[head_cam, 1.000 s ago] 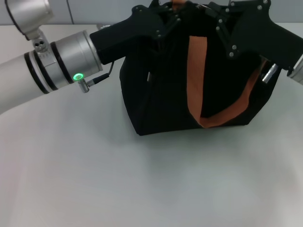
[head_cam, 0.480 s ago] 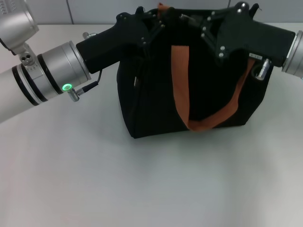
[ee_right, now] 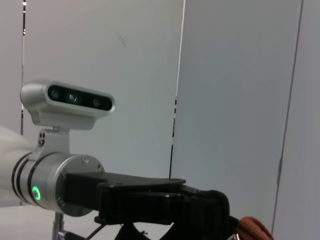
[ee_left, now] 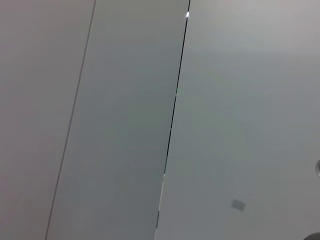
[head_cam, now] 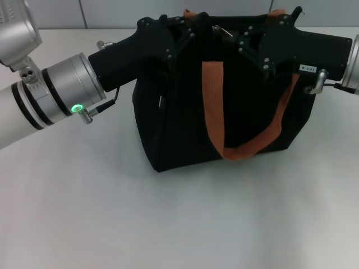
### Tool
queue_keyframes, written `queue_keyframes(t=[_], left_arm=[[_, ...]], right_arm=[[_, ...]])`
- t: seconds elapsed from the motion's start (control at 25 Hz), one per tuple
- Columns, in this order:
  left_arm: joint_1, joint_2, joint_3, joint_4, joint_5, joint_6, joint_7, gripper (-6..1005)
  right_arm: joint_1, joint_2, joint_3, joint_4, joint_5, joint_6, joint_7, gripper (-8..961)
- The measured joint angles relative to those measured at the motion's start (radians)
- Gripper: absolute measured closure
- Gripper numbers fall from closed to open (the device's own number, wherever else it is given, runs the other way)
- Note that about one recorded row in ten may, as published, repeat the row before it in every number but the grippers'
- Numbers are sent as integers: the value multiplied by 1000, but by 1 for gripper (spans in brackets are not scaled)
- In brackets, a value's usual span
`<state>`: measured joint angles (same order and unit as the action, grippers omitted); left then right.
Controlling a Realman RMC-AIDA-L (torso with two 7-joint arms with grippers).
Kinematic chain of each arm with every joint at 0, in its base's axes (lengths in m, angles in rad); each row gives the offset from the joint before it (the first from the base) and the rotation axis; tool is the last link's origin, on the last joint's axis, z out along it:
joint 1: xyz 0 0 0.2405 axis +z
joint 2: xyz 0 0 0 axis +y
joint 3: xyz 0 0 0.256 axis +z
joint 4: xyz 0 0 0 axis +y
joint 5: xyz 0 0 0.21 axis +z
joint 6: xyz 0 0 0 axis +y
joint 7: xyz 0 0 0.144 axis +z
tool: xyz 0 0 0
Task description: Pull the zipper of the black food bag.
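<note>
Black food bag sits upright on the white table, centre-right and toward the far side; one orange-brown strap hangs down its near face in a loop, a second strap just peeks above the far top edge; left gripper reaches in from the left and sits at the bag's top-left corner, right gripper reaches in from the right at the top edge, right of centre; both are black on black fabric, so whether either set of jaws is apart, together or clamped on something, I cannot tell; a thin silver glint between the two grippers on the top edge is probably the zipper pull, too small to confirm, and I can't say whether it's touched; left wrist view shows only wall panels, no use; right wrist view shows the left arm's wrist with its camera and a bit of orange webbing low down, no zip track visible; judgement: this is the grasp/brace step, left arm looks placed to hold the bag's end, right arm placed to take the pull; zip travel not evident; next move calls for a firm pinch on the tab, then a straight pull along the track with the other end held; risk: soft bag slides or folds instead of the slider moving.
</note>
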<state>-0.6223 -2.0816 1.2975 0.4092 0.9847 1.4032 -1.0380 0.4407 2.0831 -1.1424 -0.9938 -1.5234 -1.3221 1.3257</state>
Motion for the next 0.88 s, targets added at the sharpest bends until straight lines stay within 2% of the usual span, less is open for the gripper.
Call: queue_keyframes(t=[0.4,0.68,0.88], left_arm=[[16,0,0,-2,-2,20,1,939],[20,0,0,-3,-2,25,22,939],[22,0,-2,-5,-2,25,33,938]], right_arm=[[25,-5,0,-18,-19,-7,173,955],[63,-6,1,-92,-171,-2,411,954],[84,-9,1,-97,-204,-3,477,954]])
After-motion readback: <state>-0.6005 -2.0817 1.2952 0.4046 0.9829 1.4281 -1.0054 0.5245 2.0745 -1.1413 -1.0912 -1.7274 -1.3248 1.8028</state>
